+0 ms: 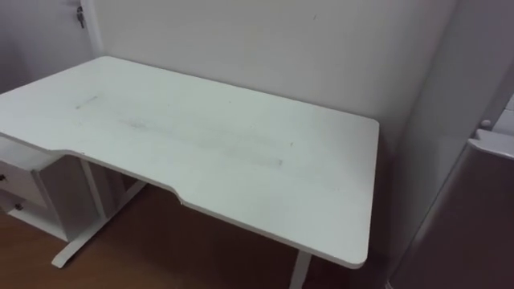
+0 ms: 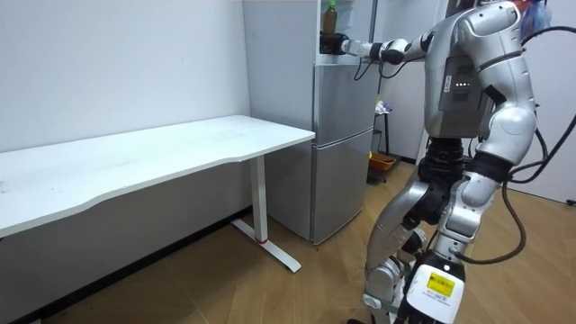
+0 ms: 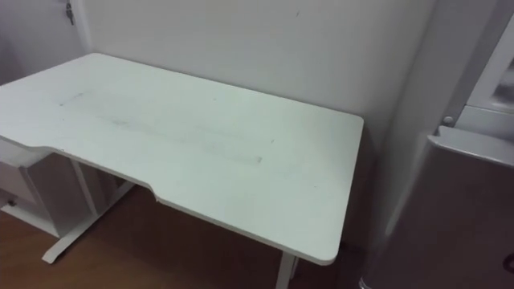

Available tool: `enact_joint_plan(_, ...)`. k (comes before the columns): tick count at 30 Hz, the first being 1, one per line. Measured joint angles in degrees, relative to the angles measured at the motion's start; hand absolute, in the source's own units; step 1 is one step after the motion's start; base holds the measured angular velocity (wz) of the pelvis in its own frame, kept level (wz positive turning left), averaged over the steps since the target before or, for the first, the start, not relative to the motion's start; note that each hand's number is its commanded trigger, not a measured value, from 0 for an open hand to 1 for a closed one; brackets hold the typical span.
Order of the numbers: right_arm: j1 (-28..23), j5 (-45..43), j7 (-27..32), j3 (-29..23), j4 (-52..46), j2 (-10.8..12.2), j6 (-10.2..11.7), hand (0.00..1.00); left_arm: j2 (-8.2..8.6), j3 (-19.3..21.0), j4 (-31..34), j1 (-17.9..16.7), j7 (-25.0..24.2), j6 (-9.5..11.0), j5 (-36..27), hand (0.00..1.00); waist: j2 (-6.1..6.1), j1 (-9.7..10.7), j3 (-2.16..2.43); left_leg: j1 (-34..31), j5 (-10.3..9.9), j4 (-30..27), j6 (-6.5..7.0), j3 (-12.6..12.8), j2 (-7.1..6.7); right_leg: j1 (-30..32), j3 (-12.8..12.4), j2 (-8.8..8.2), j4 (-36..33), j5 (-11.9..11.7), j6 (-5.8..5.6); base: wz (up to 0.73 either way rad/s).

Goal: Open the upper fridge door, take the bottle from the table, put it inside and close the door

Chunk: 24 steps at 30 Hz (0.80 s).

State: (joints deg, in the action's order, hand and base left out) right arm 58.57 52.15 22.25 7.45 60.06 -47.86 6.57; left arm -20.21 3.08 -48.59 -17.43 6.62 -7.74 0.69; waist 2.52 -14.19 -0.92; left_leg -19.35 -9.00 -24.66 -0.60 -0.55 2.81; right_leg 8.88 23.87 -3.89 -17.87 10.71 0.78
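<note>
In the room view I stand in front of the grey fridge (image 2: pixel 343 135), just past the end of the white table. My right arm reaches out at shoulder height to the fridge's upper part. A greenish bottle (image 2: pixel 329 16) stands upright there, and my dark right hand (image 2: pixel 336 43) is wrapped round its lower end. My left hand (image 2: pixel 469 184) hangs well below my waist. In the eye views the fridge (image 3: pixel 470 209) shows at the right edge.
The bare white table (image 1: pixel 225 152) stands against the wall on my left, its end close to the fridge. A white drawer unit (image 1: pixel 28 189) sits under its far end. An orange container (image 2: pixel 382 164) lies on the floor beyond the fridge. Wooden floor lies around me.
</note>
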Motion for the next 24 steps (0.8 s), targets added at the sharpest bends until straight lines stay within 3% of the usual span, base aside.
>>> enact_joint_plan(10, -0.10, 1.76, -2.96, 0.16, 3.41, -0.84, -0.28, 0.00, -0.42, -0.01, 2.33, -1.21, -0.10, -0.64, -0.18, 0.00, 0.89, -0.15, 0.32, 0.21, 0.31, 0.35, -0.03, -0.19, 0.05, -0.69, 0.81, 0.03, 0.65, -0.24, 0.29, 0.03)
enact_joint_plan(14, -0.01, 1.97, -5.22, 0.14, 5.94, -1.37, -1.17, 0.00, -0.58, 0.03, 2.45, -2.27, -0.14, -0.66, -0.01, 0.00, 1.10, -0.29, 0.37, 1.28, 0.20, 0.77, -0.14, -0.49, -0.01, -2.02, 1.21, 0.30, 2.10, -0.37, -0.16, 0.05)
enact_joint_plan(24, -0.08, 6.52, -8.39, 0.17, 6.57, -1.54, -2.76, 0.00, -0.80, 0.13, 2.48, -3.84, -0.16, -0.74, -0.01, 0.00, 2.35, 0.14, 0.15, 2.86, 1.14, 3.02, -0.48, -0.48, -0.14, -3.12, 1.17, 0.46, 3.22, -0.67, -0.06, 0.00)
